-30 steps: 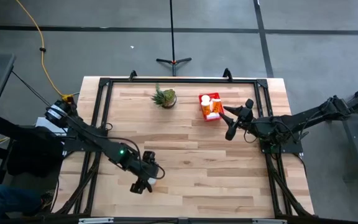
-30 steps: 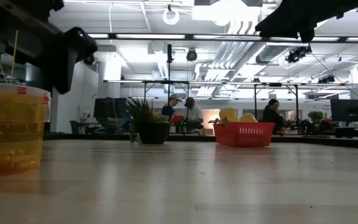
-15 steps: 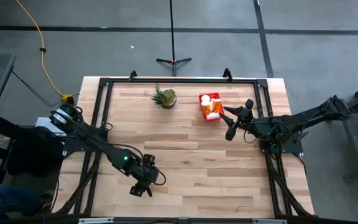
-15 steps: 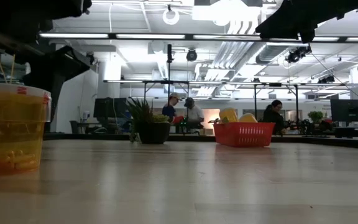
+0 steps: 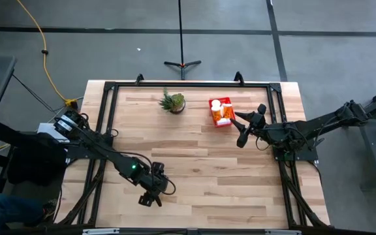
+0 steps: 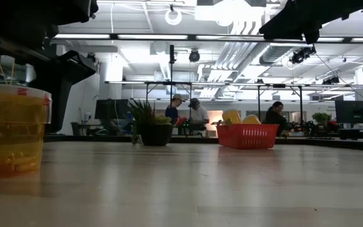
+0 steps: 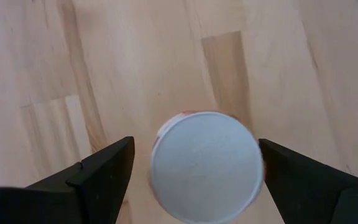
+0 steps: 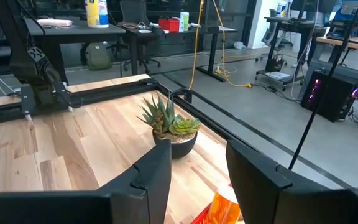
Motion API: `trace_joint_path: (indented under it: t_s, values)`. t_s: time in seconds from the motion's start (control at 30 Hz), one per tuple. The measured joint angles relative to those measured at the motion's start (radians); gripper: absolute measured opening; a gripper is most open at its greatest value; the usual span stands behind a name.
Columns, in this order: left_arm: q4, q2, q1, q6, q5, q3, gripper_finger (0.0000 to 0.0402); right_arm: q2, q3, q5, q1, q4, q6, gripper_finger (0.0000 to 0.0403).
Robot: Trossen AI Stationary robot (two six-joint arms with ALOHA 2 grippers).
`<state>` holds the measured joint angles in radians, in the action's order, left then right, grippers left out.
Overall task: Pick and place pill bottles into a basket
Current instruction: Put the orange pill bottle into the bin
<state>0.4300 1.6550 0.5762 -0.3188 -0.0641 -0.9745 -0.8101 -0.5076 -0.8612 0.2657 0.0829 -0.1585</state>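
One pill bottle stands upright on its base near the table's near edge; its round white cap [image 7: 205,167] fills the left wrist view and its orange body [image 6: 11,129] shows in the low view. My left gripper [image 7: 196,149] is open above it, one finger on either side of the cap, apart from it; in the high view the gripper [image 5: 150,197] hides the bottle. The red basket [image 5: 212,115] stands at the far right with several bottles [image 5: 223,112] in it. My right gripper [image 5: 239,128] hangs partly closed and empty just right of the basket.
A small green potted plant [image 5: 173,102] stands left of the basket near the far edge. A black frame [image 5: 188,85] runs along the table's far, left and right edges. Bare wood lies between the two arms. People sit in the room behind [image 6: 197,113].
My left gripper has come down a little over the bottle. The bottle has stayed where it was.
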Motion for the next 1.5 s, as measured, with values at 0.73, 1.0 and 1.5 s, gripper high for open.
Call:
trace_joint_path:
  t_s: [0.73,1.0,1.5]
  values:
    - [-0.012,0.0,0.0,-0.011,-0.01,0.0,0.0369,0.0,0.0,0.0,0.0,-0.008,-0.002,0.0141]
    - [-0.011,0.0,0.0,-0.011,-0.017,0.0,0.0356,0.0,0.0,0.004,0.0,-0.02,0.0,0.014]
    - [-0.016,0.0,-0.001,-0.117,-0.018,0.0,0.0246,0.0,0.0,0.034,0.0,-0.067,-0.012,0.014]
